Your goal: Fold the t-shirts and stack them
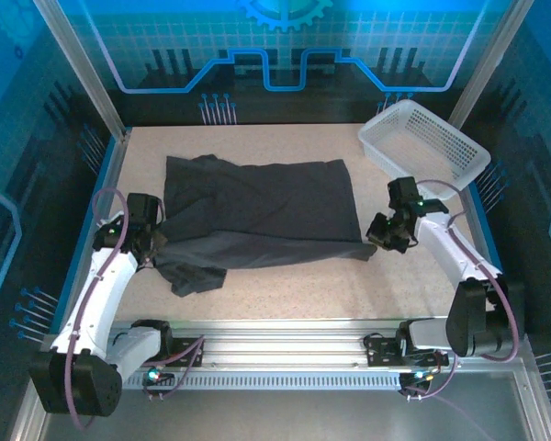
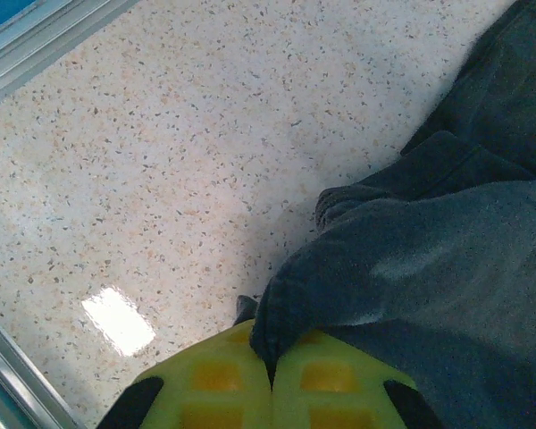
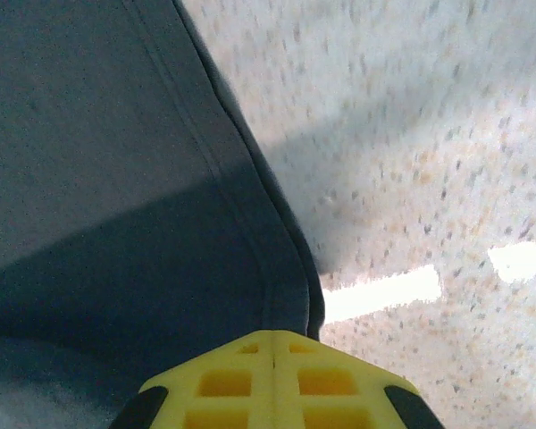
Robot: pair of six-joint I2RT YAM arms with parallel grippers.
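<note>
A dark charcoal t-shirt [image 1: 257, 207] lies spread across the middle of the table, with a crumpled sleeve at its near left. At the shirt's left edge my left gripper [image 1: 154, 246] is shut. In the left wrist view its yellow-green jaws [image 2: 270, 353] pinch a fold of the dark cloth [image 2: 447, 268]. My right gripper [image 1: 378, 241] is at the shirt's near right corner. Its yellow jaws [image 3: 274, 338] are pressed together on the stitched hem [image 3: 250, 259], and that hem casts a shadow on the tabletop beside it.
A white lattice basket [image 1: 427, 142] stands at the back right corner, a little beyond the right arm. The speckled tabletop [image 1: 285, 294] runs bare between the shirt and the near rail. Metal frame rails [image 2: 36, 40] border the table's left side.
</note>
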